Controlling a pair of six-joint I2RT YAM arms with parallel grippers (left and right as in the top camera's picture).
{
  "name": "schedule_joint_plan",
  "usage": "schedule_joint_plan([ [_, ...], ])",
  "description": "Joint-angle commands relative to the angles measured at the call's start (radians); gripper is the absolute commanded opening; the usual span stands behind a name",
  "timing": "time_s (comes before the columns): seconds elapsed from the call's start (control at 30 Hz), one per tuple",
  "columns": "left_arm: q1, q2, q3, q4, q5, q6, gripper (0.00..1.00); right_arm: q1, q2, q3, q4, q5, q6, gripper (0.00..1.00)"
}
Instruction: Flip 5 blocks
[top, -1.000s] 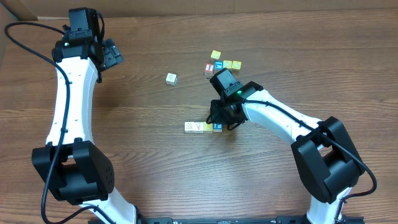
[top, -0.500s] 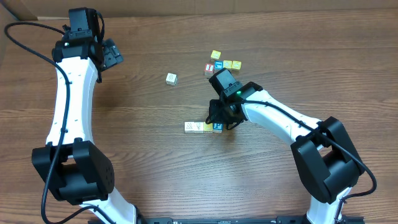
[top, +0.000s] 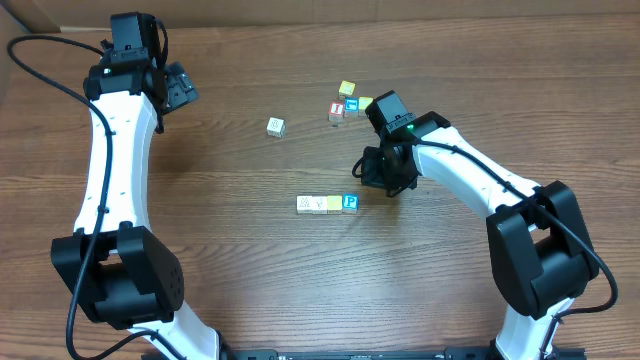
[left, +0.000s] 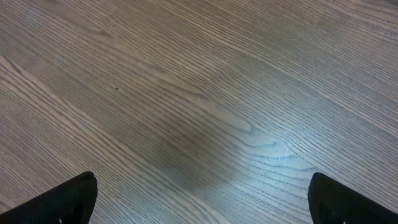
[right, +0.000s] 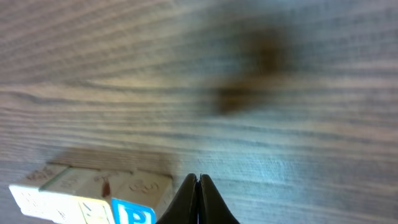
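Blue P block (top: 350, 203) at the right end of a tight row near mid-table, touching a yellow block (top: 334, 204), then two cream blocks (top: 305, 204) further left. Fully uncovered now, white P up; a second ago half hidden under the right gripper (right: 199, 190). Since then drawn back up and to the right, clear of the row, jaws pressed together on nothing. Reads as a nudge to the row with shut jaws, now finished.

Left to do, by the look of it: the lone cream block (top: 276, 126), well apart toward the far side, touched by nothing. Just beyond the right arm, a loose cluster of spare blocks (top: 351, 106), a red-faced one among them, best left alone.

Left gripper (top: 178, 88) parked toward the far left corner of the table (top: 230, 270), jaws wide apart, only bare wood below in its wrist view; unmoved over the last second.

Open wood all round the lone block, so free approach from any side. Tighter going near the row: packed face to face, easily knocked askew by a low pass. Cluster just beside the right wrist, so likely a lift first, then the swing left.
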Motion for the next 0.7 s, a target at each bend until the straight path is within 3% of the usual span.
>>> schedule_joint_plan([
  [0.0, 0.003, -0.015, 0.018, 0.001, -0.014, -0.022, 1.0, 0.015, -0.028, -0.002, 0.002, -0.024, -0.004, 0.04],
  [0.67, 0.003, -0.015, 0.018, 0.001, -0.014, -0.022, 1.0, 0.082, -0.028, -0.059, 0.076, -0.026, -0.003, 0.04],
])
